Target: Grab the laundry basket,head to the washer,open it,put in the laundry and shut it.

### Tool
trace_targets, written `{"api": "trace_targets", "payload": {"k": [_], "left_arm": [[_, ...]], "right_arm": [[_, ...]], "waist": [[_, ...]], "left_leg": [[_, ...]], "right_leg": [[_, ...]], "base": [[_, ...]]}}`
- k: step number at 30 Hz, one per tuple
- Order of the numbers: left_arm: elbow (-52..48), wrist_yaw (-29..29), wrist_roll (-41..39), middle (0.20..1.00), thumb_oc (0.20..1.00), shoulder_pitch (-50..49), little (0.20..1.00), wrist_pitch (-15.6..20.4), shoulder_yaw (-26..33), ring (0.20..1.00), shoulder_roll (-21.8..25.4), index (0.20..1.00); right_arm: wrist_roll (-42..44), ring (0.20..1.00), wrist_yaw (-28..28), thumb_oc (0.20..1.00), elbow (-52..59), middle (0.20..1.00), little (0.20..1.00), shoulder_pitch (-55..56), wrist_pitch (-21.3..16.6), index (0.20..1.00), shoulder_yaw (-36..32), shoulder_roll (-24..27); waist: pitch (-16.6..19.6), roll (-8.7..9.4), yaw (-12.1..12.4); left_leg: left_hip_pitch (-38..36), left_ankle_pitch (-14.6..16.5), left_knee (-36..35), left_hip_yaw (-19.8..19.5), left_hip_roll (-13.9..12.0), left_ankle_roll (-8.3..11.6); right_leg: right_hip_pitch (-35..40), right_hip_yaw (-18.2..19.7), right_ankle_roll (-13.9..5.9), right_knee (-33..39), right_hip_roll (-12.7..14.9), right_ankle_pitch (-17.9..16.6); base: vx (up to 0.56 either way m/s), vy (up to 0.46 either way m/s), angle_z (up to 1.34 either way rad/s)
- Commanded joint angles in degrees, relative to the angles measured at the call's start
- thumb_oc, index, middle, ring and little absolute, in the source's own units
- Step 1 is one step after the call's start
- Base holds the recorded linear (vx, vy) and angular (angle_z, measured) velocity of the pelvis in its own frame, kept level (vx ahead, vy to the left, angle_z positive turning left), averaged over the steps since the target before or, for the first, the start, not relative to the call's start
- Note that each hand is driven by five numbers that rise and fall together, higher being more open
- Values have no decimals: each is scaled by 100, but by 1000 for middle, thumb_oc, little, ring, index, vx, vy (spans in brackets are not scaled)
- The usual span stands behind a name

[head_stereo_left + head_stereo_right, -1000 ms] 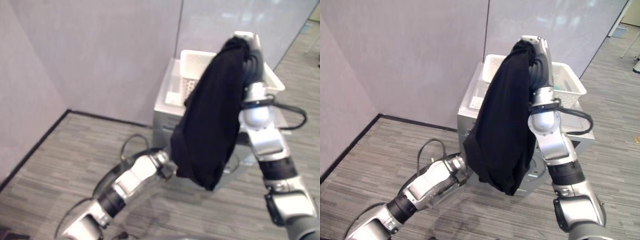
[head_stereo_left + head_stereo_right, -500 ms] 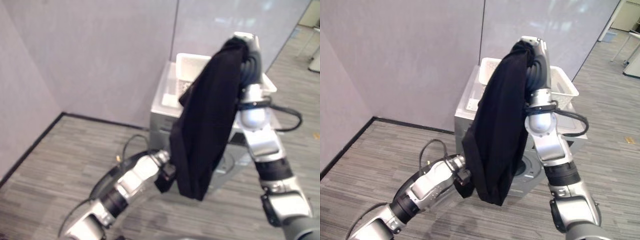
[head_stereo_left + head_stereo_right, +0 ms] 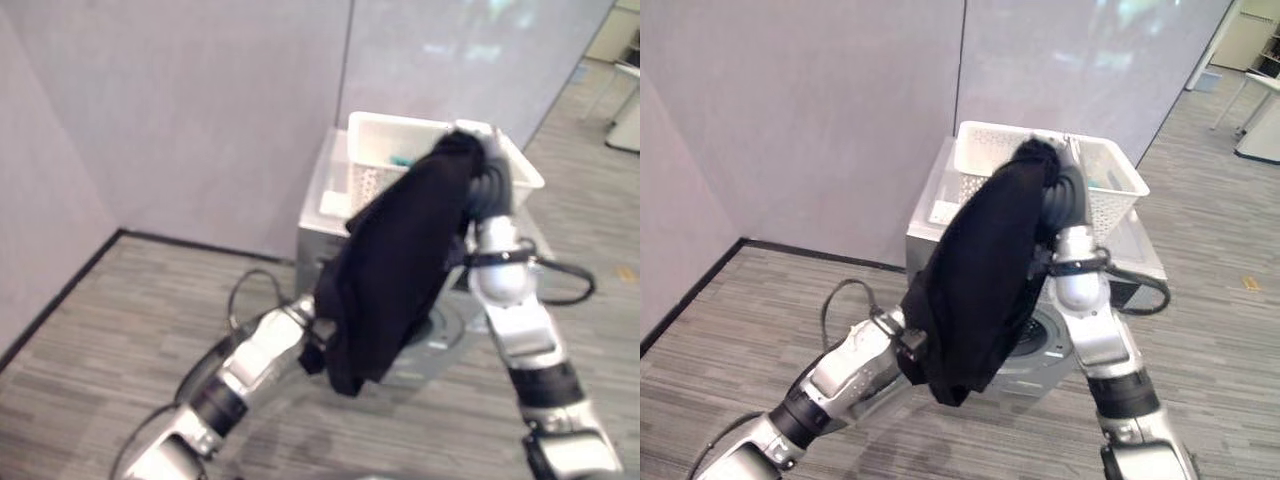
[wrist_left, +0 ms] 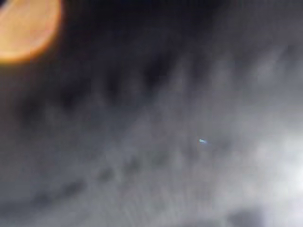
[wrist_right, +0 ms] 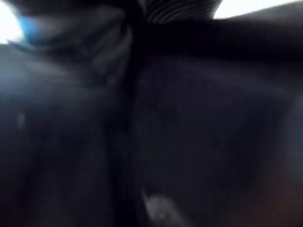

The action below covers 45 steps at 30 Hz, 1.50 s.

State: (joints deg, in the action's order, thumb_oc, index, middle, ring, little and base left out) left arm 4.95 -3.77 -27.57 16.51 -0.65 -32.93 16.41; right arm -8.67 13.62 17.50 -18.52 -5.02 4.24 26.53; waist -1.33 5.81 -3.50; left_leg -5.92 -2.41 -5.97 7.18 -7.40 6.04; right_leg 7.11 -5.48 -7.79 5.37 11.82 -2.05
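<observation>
A black garment (image 3: 400, 260) hangs from my right hand (image 3: 486, 160), which is raised in front of the white laundry basket (image 3: 380, 135). The cloth drapes over the hand, and the right wrist view shows dark cloth pressed close. The basket sits on top of the silver washer (image 3: 930, 210), with something teal inside it. The washer's round front opening (image 3: 1045, 340) shows partly behind the garment. My left hand (image 3: 908, 345) reaches in low, and the garment's lower part covers it.
The washer stands against a grey partition wall (image 3: 200, 110), with a wall corner and dark baseboard to the left. Striped grey floor (image 3: 110, 330) spreads in front. A table leg shows at the far right (image 3: 1255, 110).
My right arm has lowered the garment slightly, still holding it up in front of the basket. The left hand has slid further under the cloth. The camera has shifted slightly.
</observation>
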Motion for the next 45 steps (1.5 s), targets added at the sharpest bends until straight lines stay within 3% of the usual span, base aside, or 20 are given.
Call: {"api": "trace_targets", "payload": {"k": [1, 9, 19, 25, 30, 34, 35, 36, 37, 38, 45], "left_arm": [[-54, -49, 49, 200, 200, 475, 200, 395, 42, 200, -199, 200], [-707, -193, -113, 200, 200, -299, 200, 394, 539, 200, 227, 200], [-960, -256, -216, 200, 200, -527, 200, 382, 687, 200, 381, 200], [-1076, -283, -220, 200, 200, -637, 200, 417, 851, 200, 479, 200], [-1124, -324, -289, 200, 200, -821, 200, 518, 1191, 200, 598, 200], [-1036, -318, -280, 200, 200, -829, 200, 567, 1310, 200, 598, 200], [-1008, -317, -267, 200, 200, -833, 200, 582, 1339, 200, 592, 200], [-996, -313, -270, 200, 200, -833, 200, 584, 1354, 200, 585, 200], [-977, -308, -277, 200, 200, -845, 200, 588, 1373, 200, 577, 200], [-958, -304, -286, 200, 200, -865, 200, 588, 1405, 200, 575, 200], [-774, -247, -268, 200, 200, -742, 200, 574, 1431, 200, 514, 200]], "right_arm": [[347, 200, -193, 200, 517, 200, 200, -125, -443, 200, -724, 226], [816, 200, -758, 200, 1086, 200, 200, 1360, -671, 200, -1090, 146], [1213, 200, -1457, 200, 1201, 200, 200, 2516, -716, 200, -888, 243], [1198, 200, -1943, 200, 904, 200, 200, 3636, -636, 200, -782, 409], [760, 200, -2241, 200, -9, 200, 200, 4552, -530, 200, -724, 665], [760, 200, -2388, 200, -410, 200, 200, 4742, -521, 200, -666, 747], [755, 426, -2411, 426, -578, 426, 426, 4796, -517, 426, -656, 758], [785, 426, -2427, 426, -717, 426, 426, 4833, -501, 426, -654, 743], [808, 752, -2442, 752, -893, 752, 752, 4836, -479, 752, -615, 728], [792, 1000, -2467, 1000, -1003, 1000, 1000, 4876, -471, 1000, -606, 727], [819, 1000, -2461, 1000, -2185, 1000, 1000, 4802, -333, 1000, -281, 426]], "waist": [[107, -346, 110], [24, -399, -62], [-3, -459, -241], [-28, -510, -390], [-68, -598, -588], [-79, -655, -670], [-88, -669, -687], [-99, -683, -697], [-103, -698, -702], [-111, -708, -714], [-182, -782, -696]], "left_leg": [[-386, 1023, 474, 26, 134, -491], [-333, 954, 463, 116, 70, -441], [-391, 959, 422, 192, 3, -389], [-376, 919, 419, 248, -30, -360], [-391, 872, 382, 371, -42, -338], [-407, 845, 349, 429, -43, -313], [-403, 834, 344, 434, -47, -303], [-398, 828, 344, 436, -50, -295], [-390, 819, 344, 433, -52, -286], [-386, 812, 340, 425, -53, -278], [-343, 732, 322, 350, -94, -205]], "right_leg": [[-16, -221, 0, -152, -151, 254], [-114, -157, 8, -135, -210, 256], [-109, -111, 27, -117, -293, 308], [-172, -63, 39, -143, -314, 314], [-296, 66, 17, -177, -328, 296], [-330, 122, 8, -170, -337, 295], [-332, 129, 10, -167, -336, 297], [-337, 128, 13, -173, -333, 299], [-337, 119, 18, -179, -333, 306], [-335, 109, 27, -183, -333, 314], [-280, -29, 66, -187, -346, 362]], "base": [[10, -35, -6], [-6, -34, -5], [-9, -33, -2], [-19, -21, -3], [-24, -18, -13], [-10, -16, -22], [-6, -7, -6], [-6, -14, -3], [0, 0, 0], [-4, -20, 3], [13, -39, 10]]}}
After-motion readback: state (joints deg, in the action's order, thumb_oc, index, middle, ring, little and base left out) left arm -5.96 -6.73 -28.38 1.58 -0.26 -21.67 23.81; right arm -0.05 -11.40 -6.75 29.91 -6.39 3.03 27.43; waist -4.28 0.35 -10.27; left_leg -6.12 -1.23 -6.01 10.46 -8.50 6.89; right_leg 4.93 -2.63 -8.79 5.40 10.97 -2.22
